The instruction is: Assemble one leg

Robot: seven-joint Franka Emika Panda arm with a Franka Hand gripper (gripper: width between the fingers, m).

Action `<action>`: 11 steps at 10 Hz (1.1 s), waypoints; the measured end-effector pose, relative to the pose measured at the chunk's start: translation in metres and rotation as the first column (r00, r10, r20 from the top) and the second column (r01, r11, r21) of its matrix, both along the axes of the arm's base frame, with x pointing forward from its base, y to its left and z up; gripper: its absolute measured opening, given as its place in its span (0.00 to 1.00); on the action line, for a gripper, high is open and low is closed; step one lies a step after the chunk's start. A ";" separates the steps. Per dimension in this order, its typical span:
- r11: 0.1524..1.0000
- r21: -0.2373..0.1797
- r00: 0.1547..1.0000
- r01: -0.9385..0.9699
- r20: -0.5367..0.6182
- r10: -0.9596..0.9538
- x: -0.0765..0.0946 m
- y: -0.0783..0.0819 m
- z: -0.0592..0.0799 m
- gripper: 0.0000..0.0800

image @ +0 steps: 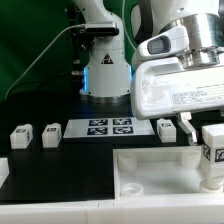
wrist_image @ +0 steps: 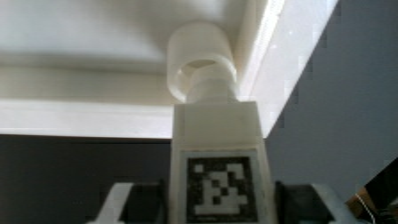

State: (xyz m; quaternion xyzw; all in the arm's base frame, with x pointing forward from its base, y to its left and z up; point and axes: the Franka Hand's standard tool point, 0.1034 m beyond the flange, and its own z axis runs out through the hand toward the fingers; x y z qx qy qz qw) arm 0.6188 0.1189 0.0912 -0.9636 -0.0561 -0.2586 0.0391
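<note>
My gripper (image: 212,150) is at the exterior view's right, shut on a leg (image: 213,150), a small white block with a black-and-white tag, held upright over the large white tray-like square piece (image: 150,170). In the wrist view the held leg (wrist_image: 217,150) sits between my fingers (wrist_image: 128,203), its round peg end at the round socket in the white piece's corner. Three more legs lie on the black table: two at the left (image: 20,137) (image: 50,133) and one (image: 167,127) by the marker board.
The marker board (image: 110,127) with its tags lies flat in the middle of the table. The arm's white base (image: 105,70) stands behind it with a cable. A white edge piece (image: 3,172) shows at the left.
</note>
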 end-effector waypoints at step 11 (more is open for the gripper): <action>0.998 0.017 0.996 0.053 0.065 -0.054 -0.004 -0.001 -0.017 0.37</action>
